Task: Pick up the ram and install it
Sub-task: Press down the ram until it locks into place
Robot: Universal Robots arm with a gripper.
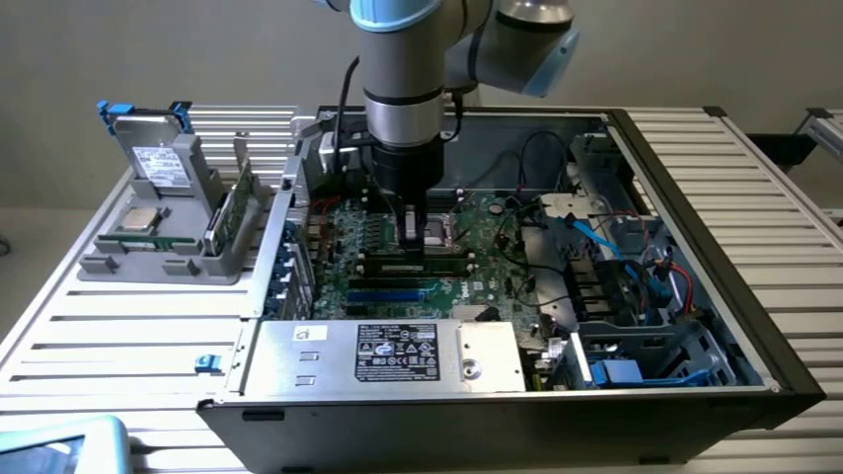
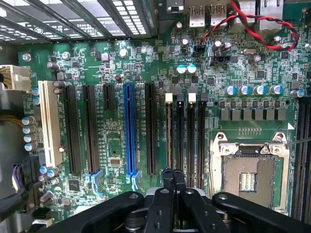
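Now my gripper [image 2: 173, 178] is down over the motherboard [image 2: 116, 141], fingers shut together and holding nothing.

Below it, I see a ram [image 1: 419, 264] lying seated in a slot beside the empty processor socket [image 2: 250, 179]. I judge it light, stiff, thin and fragile: best taken by its long bare edges, off the dark chips.

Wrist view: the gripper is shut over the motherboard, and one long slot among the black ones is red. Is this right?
Not quite: in the wrist view that long slot is blue, not red. The gripper is indeed shut over the motherboard.
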